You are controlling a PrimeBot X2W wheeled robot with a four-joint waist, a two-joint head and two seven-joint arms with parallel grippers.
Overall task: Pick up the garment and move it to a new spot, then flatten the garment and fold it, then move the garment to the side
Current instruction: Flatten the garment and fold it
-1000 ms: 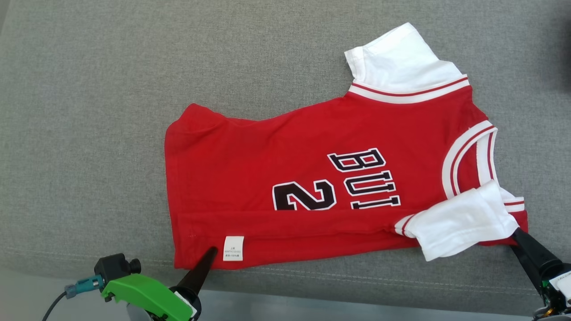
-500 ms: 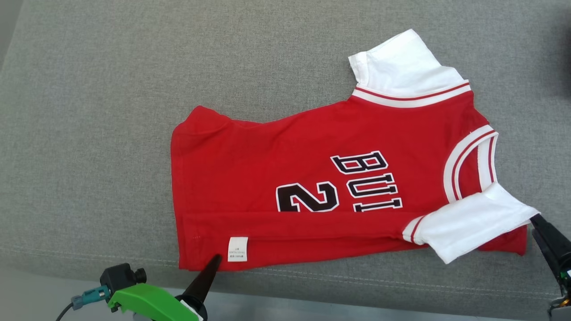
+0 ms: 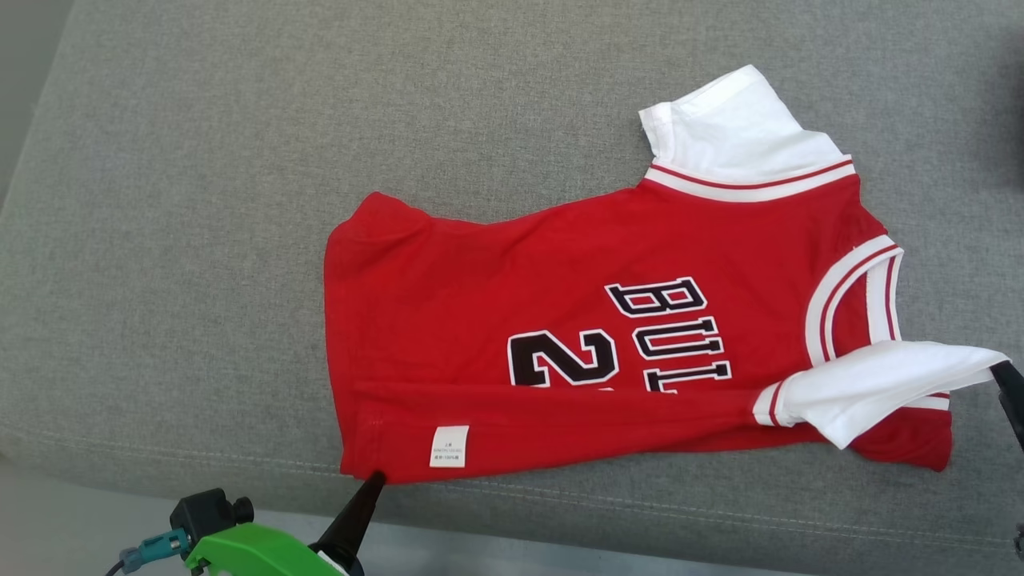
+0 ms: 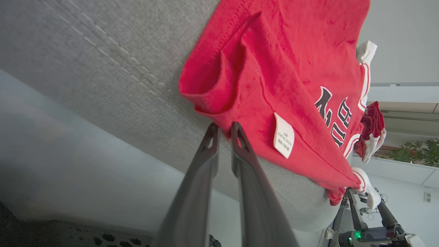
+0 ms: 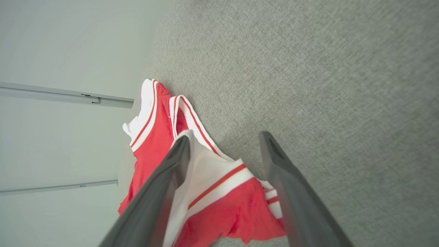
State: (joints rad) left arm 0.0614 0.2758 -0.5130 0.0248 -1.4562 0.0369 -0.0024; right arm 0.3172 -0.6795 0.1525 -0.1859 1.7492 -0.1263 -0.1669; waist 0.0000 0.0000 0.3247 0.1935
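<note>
Since the earlier frames the white sleeve (image 3: pixel 880 376) has swung off the chest and now stretches out to the right, and the right hand (image 5: pixel 224 136) has backed off toward that side; the general drift of the scene is the camera turning. The grey padded surface (image 3: pixel 200 240) carries the red shirt (image 3: pixel 560 264), which lies flat on it close to the front edge, its near side folded up in a long band. The right hand is spread wide, the sleeve tip resting against one finger and nothing clamped, so the likeliest slip here is the sleeve flopping back over the chest once that finger leaves, or being closed on crookedly and twisted. The left hand (image 4: pixel 224 127) has its fingers pressed nearly together and holds nothing yet, its tips just at the corner of the hem, where the cloth puckers into a small pocket. If it closes on too little cloth, a pull could let it slide free, while a firmer tug could undo the folded band or drag the shirt over the front edge, which is just beside it. On the chest, black letters outlined in white read "BUL" (image 3: pixel 672 336), the rest hidden under the fold, with a large "2" (image 3: pixel 564 360) beside them. A small white label (image 3: pixel 449 446) sits on the folded band; its print is too fine to read.
</note>
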